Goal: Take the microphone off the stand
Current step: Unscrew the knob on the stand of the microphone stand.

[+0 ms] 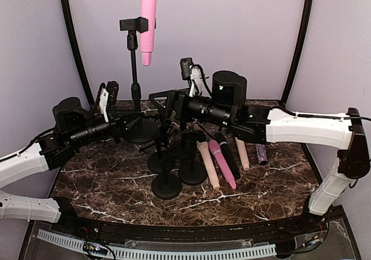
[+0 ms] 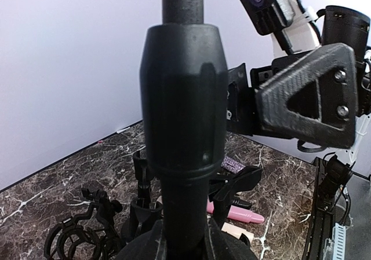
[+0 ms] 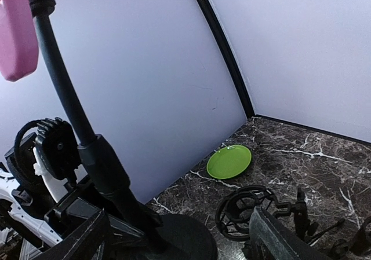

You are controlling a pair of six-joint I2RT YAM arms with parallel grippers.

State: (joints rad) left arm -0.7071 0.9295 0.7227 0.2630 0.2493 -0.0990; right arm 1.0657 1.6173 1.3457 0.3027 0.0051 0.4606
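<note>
You see the pink microphone [image 1: 149, 22] sitting in the clip at the top of the tall stand [image 1: 134, 69], upright and high above the table [image 1: 104, 185]. Your left gripper [image 1: 132, 121] is clenched on the pole of this stand, low down, just above its round base. Your right gripper [image 3: 178, 216] is released: its two fingers stand wide apart, and the pole rises just beside one of them. Other microphones [image 1: 223, 164] lie on the marble near some short stands [image 1: 167, 185].
</note>
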